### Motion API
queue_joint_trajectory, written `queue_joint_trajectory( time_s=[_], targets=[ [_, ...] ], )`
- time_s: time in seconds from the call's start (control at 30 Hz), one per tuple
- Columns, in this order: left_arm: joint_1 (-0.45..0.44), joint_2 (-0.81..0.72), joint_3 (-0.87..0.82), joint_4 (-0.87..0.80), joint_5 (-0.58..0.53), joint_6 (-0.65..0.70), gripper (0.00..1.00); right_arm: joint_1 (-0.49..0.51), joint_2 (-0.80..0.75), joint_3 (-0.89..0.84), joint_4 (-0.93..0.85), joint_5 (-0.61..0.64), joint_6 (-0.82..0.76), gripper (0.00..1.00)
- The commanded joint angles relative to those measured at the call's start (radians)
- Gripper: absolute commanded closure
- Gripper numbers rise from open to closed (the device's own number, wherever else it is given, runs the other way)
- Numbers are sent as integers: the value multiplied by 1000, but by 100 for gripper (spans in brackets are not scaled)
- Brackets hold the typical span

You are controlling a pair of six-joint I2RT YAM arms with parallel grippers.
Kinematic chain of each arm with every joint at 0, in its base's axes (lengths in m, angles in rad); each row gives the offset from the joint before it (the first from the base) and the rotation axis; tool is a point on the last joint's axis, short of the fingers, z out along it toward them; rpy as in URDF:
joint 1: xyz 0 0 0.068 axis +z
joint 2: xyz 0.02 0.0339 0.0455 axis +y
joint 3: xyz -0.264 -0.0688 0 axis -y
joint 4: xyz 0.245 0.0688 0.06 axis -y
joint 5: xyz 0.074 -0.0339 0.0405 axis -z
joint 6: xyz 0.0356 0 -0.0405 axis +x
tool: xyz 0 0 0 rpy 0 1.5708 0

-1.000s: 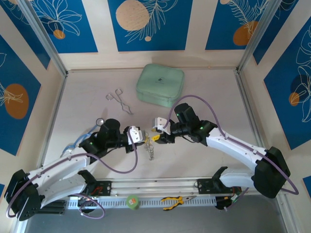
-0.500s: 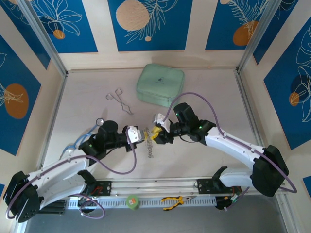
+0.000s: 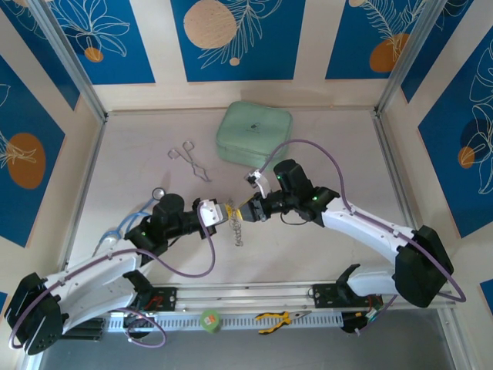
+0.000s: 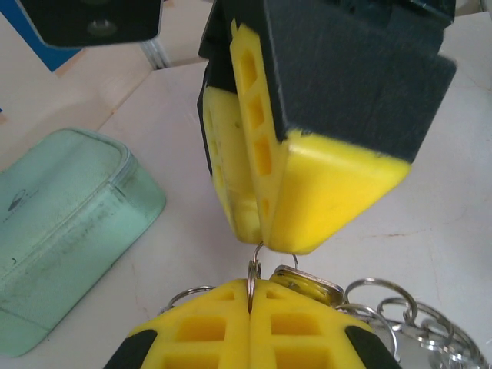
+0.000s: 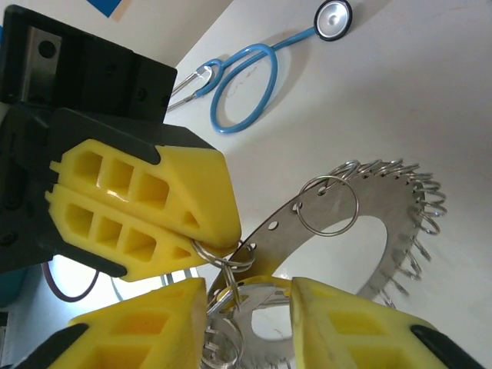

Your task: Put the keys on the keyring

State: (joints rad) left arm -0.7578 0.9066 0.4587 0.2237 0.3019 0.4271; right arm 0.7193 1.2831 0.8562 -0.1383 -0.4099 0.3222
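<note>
My left gripper (image 3: 223, 214) (image 4: 251, 286) is shut on a small split ring (image 4: 252, 269) (image 5: 223, 257) at the edge of the keyring (image 5: 377, 204). The keyring (image 3: 238, 233) is a flat silver band fringed with loops, and it hangs below the two grippers. My right gripper (image 3: 245, 211) (image 5: 247, 296) faces the left one tip to tip. Its jaws stand apart, with the yellow-headed key (image 5: 269, 284) (image 4: 307, 283) in the gap at their tips. I cannot tell whether the jaws press on the key. The key hangs from a wire loop beside the pinched ring.
A mint green case (image 3: 254, 135) (image 4: 61, 223) lies at the back. Silver forceps (image 3: 191, 159) lie to its left. A blue stethoscope (image 3: 142, 212) (image 5: 246, 84) lies beside the left arm. Yellow-handled pliers (image 3: 276, 317) rest on the front rail.
The right gripper has barely moved, still facing the left gripper's tips. The left gripper has edged back with the keyring still hanging from it.
</note>
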Motion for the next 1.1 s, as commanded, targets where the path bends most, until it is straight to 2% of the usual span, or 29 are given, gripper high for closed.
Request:
queue_joint_trajectory(
  time_s=[0.0,0.23,0.43,0.57,0.67,0.77,0.9,0.97,1.07],
  targets=[
    [-5,-19,-1,58,1,-3,100,-3,22,42,-2,-57,40,72],
    [-5,-19,-5,71,-4,-9,100,-7,9,33,0,-60,38,92],
    [-5,-43,-18,131,-1,-55,100,-36,2,3,-13,-32,49,97],
    [-6,-48,-37,229,23,-128,100,-40,41,6,2,-59,58,97],
    [-5,-37,-53,302,28,-188,100,-27,68,32,11,-91,54,90],
    [-6,-23,-62,327,23,-217,100,-33,38,47,13,-96,30,74],
    [-7,-23,-68,303,-13,-220,100,-68,-74,14,23,-34,-64,54],
    [-8,-26,-76,308,-23,-228,100,-80,-131,-19,34,28,-147,49],
    [-7,-25,-86,330,-25,-268,100,-82,-194,-77,99,69,-298,49]
  ],
)
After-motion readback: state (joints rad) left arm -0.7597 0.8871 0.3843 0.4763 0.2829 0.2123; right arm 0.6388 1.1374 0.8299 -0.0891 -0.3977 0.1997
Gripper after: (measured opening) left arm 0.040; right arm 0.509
